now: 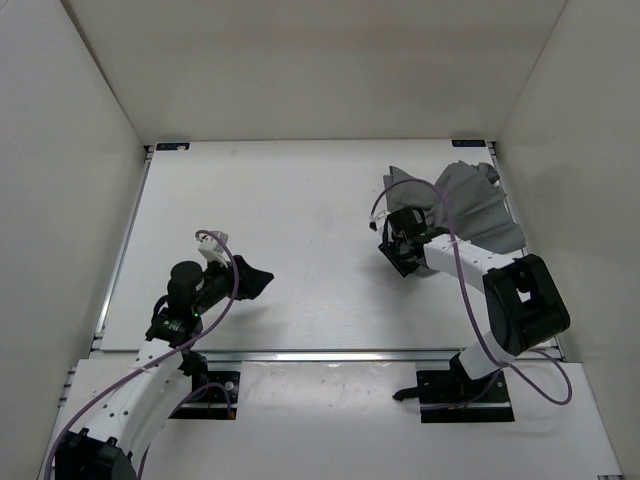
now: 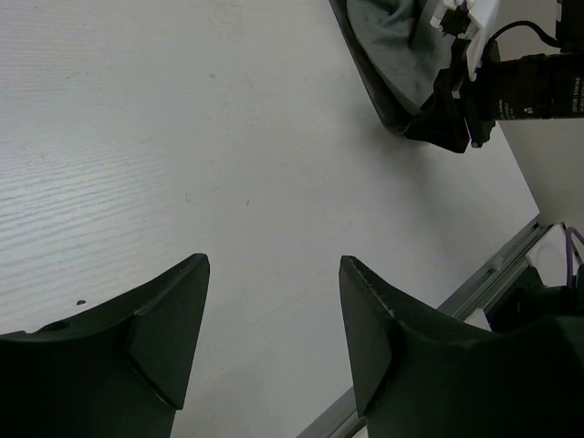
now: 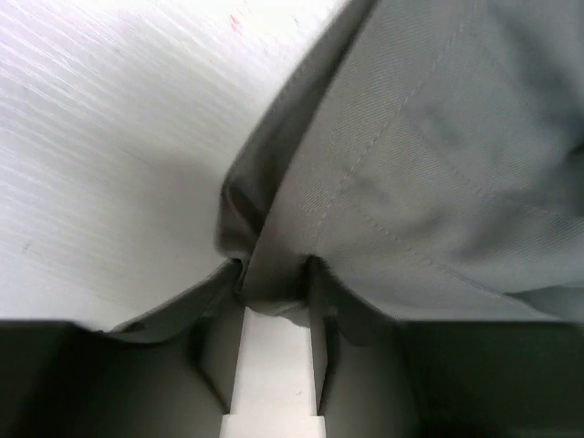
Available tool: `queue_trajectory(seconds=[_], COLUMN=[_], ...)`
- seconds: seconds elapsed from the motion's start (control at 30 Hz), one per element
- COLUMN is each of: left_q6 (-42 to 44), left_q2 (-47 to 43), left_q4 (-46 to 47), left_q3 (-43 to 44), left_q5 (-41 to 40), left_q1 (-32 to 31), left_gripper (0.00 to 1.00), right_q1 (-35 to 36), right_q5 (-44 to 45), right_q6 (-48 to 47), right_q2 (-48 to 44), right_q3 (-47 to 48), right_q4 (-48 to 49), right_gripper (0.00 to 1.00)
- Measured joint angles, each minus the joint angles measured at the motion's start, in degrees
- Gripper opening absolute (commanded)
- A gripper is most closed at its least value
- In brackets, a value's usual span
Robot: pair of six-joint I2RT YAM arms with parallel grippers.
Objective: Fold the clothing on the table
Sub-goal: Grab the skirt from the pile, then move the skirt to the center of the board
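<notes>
The clothing [image 1: 470, 205], dark grey and crumpled, lies bunched at the back right of the table [image 1: 300, 200]. My right gripper [image 1: 400, 235] is at its left edge. In the right wrist view a folded hem of the clothing [image 3: 438, 137] fills the gap between the tips of the right gripper [image 3: 276, 274] and extends beyond them, and the jaws are still closing on it. My left gripper [image 1: 262, 280] hovers open over bare table at the front left, far from the garment. Seen from the left wrist, the left gripper [image 2: 274, 274] holds nothing, and the clothing [image 2: 392, 36] shows at the top.
White walls enclose the table on three sides. A metal rail [image 1: 330, 354] runs along the near edge, and another along the left edge [image 1: 125, 240]. The right arm [image 2: 529, 87] with its cable reaches over the garment's side.
</notes>
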Motion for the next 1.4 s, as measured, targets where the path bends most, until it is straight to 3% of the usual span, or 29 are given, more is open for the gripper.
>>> queue_trajectory(seconds=[0.03, 0.07, 0.1, 0.13, 0.2, 0.3, 0.43, 0.63, 0.8, 0.93, 1.03, 1.27, 1.4], left_q6=[-0.1, -0.2, -0.2, -0.5, -0.8, 0.1, 0.4, 0.2, 0.2, 0.2, -0.2, -1.7, -1.9], left_q2=[0.0, -0.1, -0.2, -0.2, -0.1, 0.6, 2.4, 3.7, 3.7, 4.4, 5.5, 11.1, 18.7], left_q4=[0.0, 0.0, 0.1, 0.2, 0.3, -0.3, -0.7, -0.4, 0.0, 0.9, 2.6, 7.0, 10.2], left_q3=[0.0, 0.0, -0.1, -0.1, -0.2, -0.1, -0.1, 2.8, 7.0, 9.7, 10.2, 10.2, 11.1], left_q5=[0.0, 0.0, 0.0, 0.0, -0.3, -1.4, -1.5, -1.8, -3.2, -4.2, -4.2, -4.2, -4.1], left_q1=[0.0, -0.1, -0.1, -0.2, -0.3, -0.7, -0.1, 2.3, 3.2, 3.6, 3.5, 0.7, -2.7], left_gripper=[0.67, 0.65, 0.56, 0.36, 0.17, 0.19, 0.11, 0.08, 0.07, 0.07, 0.09, 0.03, 0.12], right_q1=[0.2, 0.3, 0.4, 0.6, 0.7, 0.9, 3.8, 7.7, -3.3, -20.4, -26.8, -21.6, -19.5], right_q5=[0.1, 0.1, 0.0, -0.1, -0.5, -2.1, -7.7, -22.0, -30.2, -37.6, -34.7, -26.0, -21.9], right_q6=[-0.3, -0.5, -0.7, -0.7, -0.7, 0.9, 4.8, 11.8, 17.7, 23.0, 24.3, 24.7, 24.9], right_q2=[0.0, 0.0, 0.0, 0.0, -0.1, -0.3, -1.6, -12.2, -24.2, -29.7, -29.5, -19.7, -17.0], right_q3=[0.0, 0.0, 0.0, 0.0, 0.1, 2.0, 10.6, 25.3, 28.2, 24.8, 21.5, 9.7, 6.5], right_q4=[0.6, 1.1, 1.7, 2.2, 2.6, 0.7, -3.4, -4.3, -3.6, -4.9, -9.4, -15.8, -18.8], right_gripper=[0.05, 0.00, 0.00, 0.00, 0.00, 0.00, 0.00, 0.00, 0.00, 0.00, 0.00, 0.00, 0.01])
